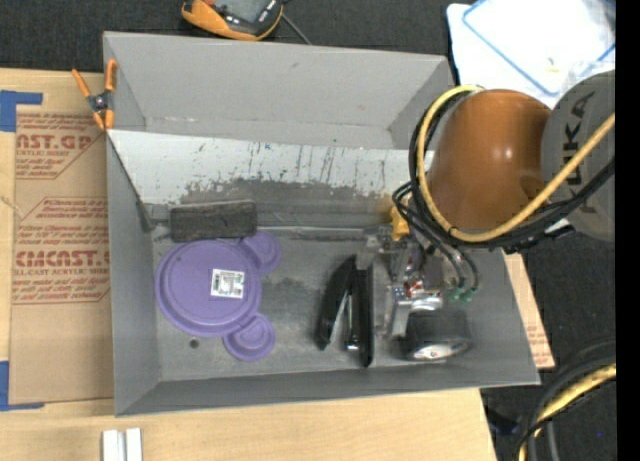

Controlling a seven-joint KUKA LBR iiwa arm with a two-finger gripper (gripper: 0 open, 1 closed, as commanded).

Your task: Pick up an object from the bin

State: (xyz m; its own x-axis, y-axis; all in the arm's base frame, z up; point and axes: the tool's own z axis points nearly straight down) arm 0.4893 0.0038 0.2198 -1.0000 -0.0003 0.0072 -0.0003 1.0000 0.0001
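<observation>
My gripper is low in the bin's right part, under the orange cover. It hangs between a black stapler, which lies lengthwise just to its left, and a black rounded thing with a pale label right below it near the front right corner. Nothing shows in its grasp.
A purple round lid with two ear-like lobes and a white sticker lies at the front left. A dark grey oblong block rests against the back wall at the left. The arm and its cables cover the bin's right side.
</observation>
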